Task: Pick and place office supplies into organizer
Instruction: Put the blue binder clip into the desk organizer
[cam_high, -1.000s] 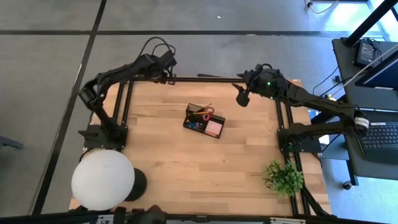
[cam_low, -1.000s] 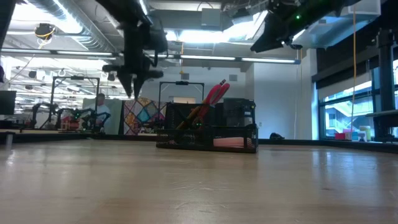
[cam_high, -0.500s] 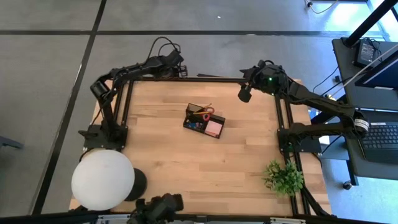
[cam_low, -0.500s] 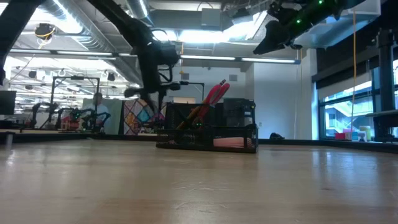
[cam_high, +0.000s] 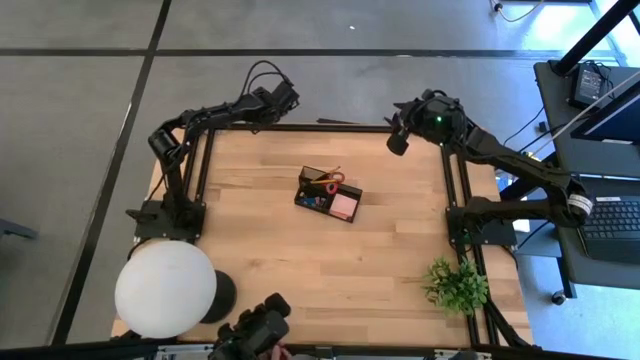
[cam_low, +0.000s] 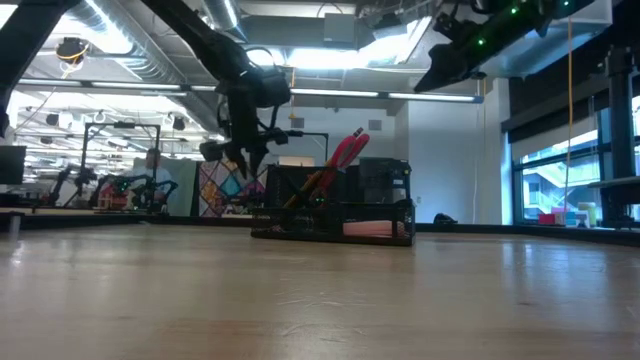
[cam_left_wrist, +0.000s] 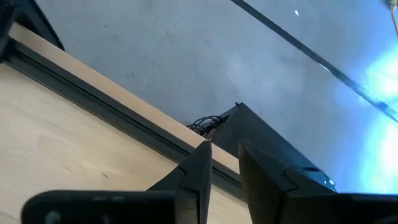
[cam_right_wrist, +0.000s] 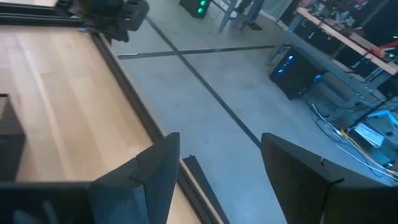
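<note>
The black organizer (cam_high: 328, 194) sits slightly above the centre of the worktop (cam_high: 320, 270) in the high view. Red-handled scissors (cam_high: 325, 179) and pencils (cam_low: 305, 190) stand in its rear compartments, and the pink sticky-note block (cam_high: 344, 206) lies in its lower-right compartment. The left end effector (cam_high: 284, 98) hangs over the worktop's upper-left edge, its fingers nearly together and pinching nothing. The right end effector (cam_high: 397, 142) hovers at the upper right, fingers spread and empty.

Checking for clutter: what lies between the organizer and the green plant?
Only bare wooden tabletop separates the organizer from the plant, as the high view shows.
</note>
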